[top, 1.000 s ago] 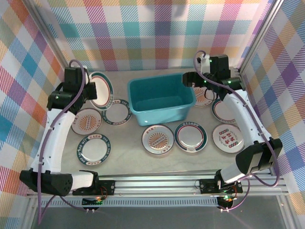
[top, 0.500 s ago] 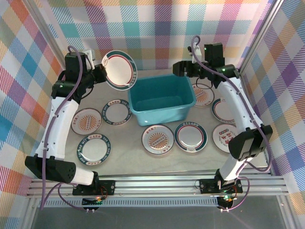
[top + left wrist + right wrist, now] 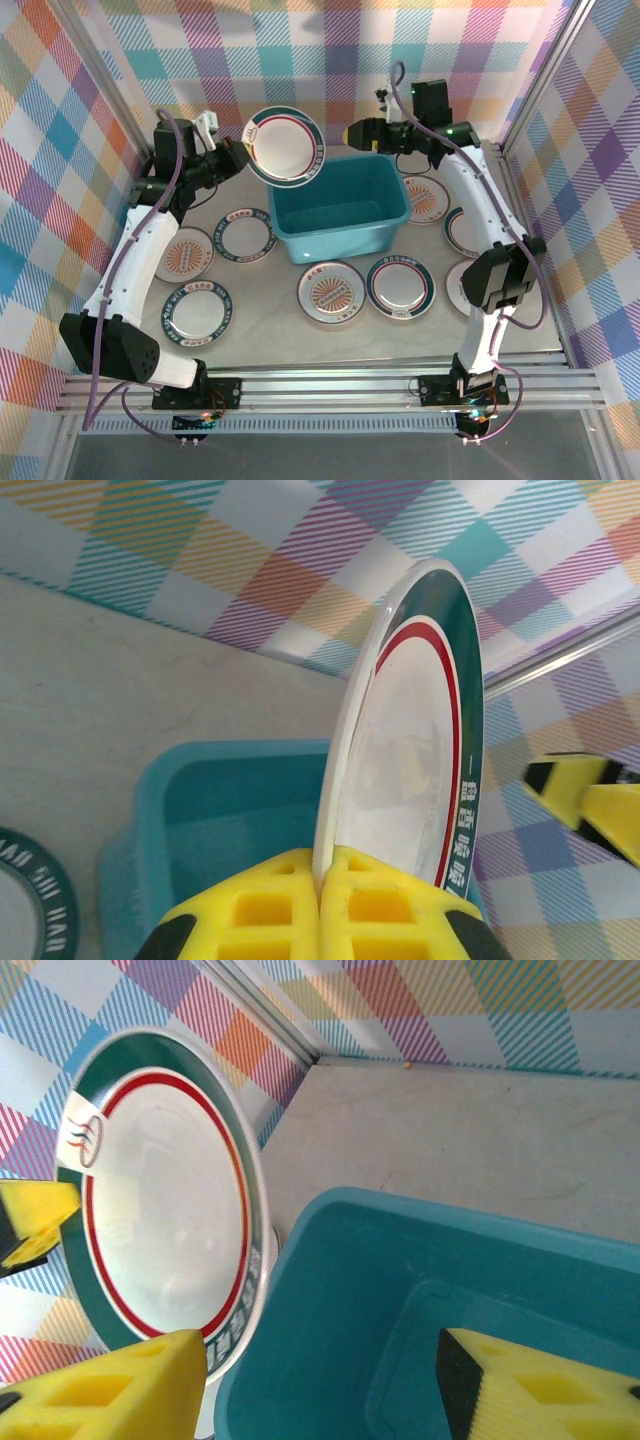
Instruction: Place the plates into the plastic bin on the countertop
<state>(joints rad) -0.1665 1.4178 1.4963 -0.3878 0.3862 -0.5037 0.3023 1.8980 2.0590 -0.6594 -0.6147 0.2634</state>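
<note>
My left gripper (image 3: 241,152) is shut on the edge of a white plate (image 3: 286,146) with a dark teal rim and a red ring. It holds the plate on edge in the air over the back left corner of the teal plastic bin (image 3: 345,240). The left wrist view shows the yellow pads (image 3: 328,865) pinching the plate's rim (image 3: 410,740) above the bin (image 3: 230,810). My right gripper (image 3: 352,133) hovers open over the bin's back rim, facing the plate. The right wrist view has its jaws (image 3: 320,1380) apart, with the plate (image 3: 160,1190) at left and the empty bin (image 3: 450,1260) below.
Several more plates lie flat on the beige countertop (image 3: 270,310): left of the bin (image 3: 186,253) (image 3: 246,233) (image 3: 196,311), in front of it (image 3: 331,292) (image 3: 399,284), and right of it (image 3: 428,197). Plaid walls close in the back and both sides.
The left arm carried the already lifted plate right, up over the bin's corner. The right arm swung left toward the plate and its jaws narrowed.
</note>
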